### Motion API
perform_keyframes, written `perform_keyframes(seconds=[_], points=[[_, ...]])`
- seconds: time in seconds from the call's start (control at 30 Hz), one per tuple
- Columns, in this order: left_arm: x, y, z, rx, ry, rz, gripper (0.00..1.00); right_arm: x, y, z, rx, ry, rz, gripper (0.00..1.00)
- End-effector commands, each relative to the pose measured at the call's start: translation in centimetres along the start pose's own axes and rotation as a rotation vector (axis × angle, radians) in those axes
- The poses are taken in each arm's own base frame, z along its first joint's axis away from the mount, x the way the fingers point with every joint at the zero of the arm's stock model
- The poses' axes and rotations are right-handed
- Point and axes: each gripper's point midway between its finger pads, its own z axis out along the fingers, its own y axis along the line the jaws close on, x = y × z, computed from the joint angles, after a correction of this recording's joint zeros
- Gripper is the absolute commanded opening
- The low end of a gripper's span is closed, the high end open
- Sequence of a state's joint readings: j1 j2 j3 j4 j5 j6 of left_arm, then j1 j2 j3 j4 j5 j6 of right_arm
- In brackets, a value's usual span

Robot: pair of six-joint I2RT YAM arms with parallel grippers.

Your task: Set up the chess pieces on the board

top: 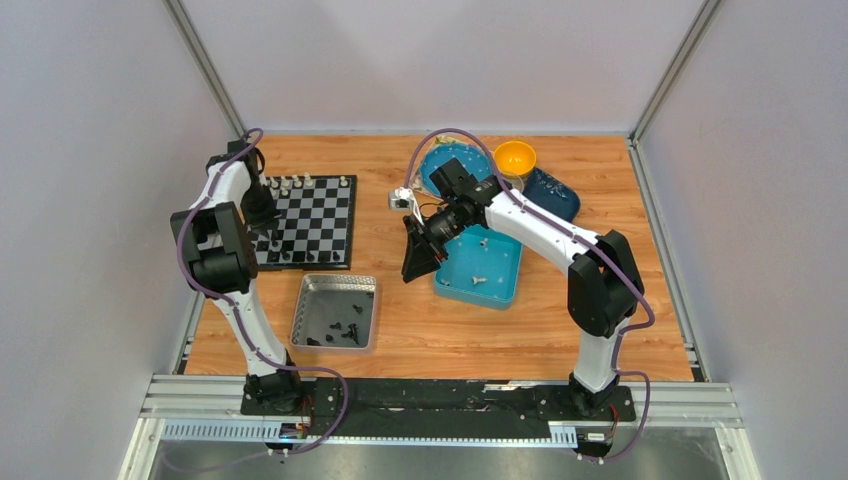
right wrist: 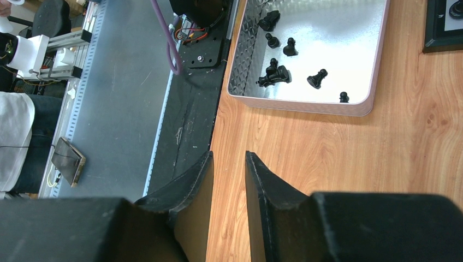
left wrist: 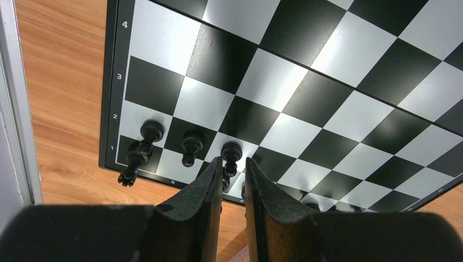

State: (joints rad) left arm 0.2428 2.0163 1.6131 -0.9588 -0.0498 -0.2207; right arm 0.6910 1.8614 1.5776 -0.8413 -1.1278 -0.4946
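Observation:
The checkered board (top: 318, 215) lies at the back left, with cream-white chess pieces (top: 300, 183) along its far row and black ones (top: 305, 256) along its near row. My left gripper (top: 272, 242) hangs over the near left corner. In the left wrist view its jaws (left wrist: 233, 161) stand slightly apart, open, and a black pawn (left wrist: 231, 150) stands on the board (left wrist: 316, 98) just past the tips. Two more pawns (left wrist: 192, 143) and a rook (left wrist: 134, 161) stand to its left. My right gripper (top: 410, 272) (right wrist: 229, 155) hovers open and empty over bare wood.
A silver tray (top: 300, 310) (right wrist: 306, 106) near the front holds several loose black pieces (right wrist: 278, 73). A blue square tray (top: 500, 260) right of centre holds a few pale pieces (top: 478, 278). A yellow bowl (top: 514, 157) and dark blue dishes (top: 555, 195) sit at the back.

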Motion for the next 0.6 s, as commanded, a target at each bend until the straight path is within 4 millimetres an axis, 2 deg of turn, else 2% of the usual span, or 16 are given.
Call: perform_keyframes(seconds=[0.0, 0.17, 0.57], points=[[-1.9, 0.0, -2.5, 0.026, -0.085, -0.005, 0.28, -1.4, 0.5, -0.4, -0.017, -0.027, -0.048, 0.31], [-2.2, 0.0, -3.0, 0.034, -0.103, 0.003, 0.27, -1.4, 0.5, -0.4, -0.019, -0.028, -0.048, 0.31], [-2.3, -0.5, -1.3, 0.047, -0.084, 0.005, 0.19, -1.4, 0.4, -0.4, -0.018, -0.027, -0.048, 0.31]])
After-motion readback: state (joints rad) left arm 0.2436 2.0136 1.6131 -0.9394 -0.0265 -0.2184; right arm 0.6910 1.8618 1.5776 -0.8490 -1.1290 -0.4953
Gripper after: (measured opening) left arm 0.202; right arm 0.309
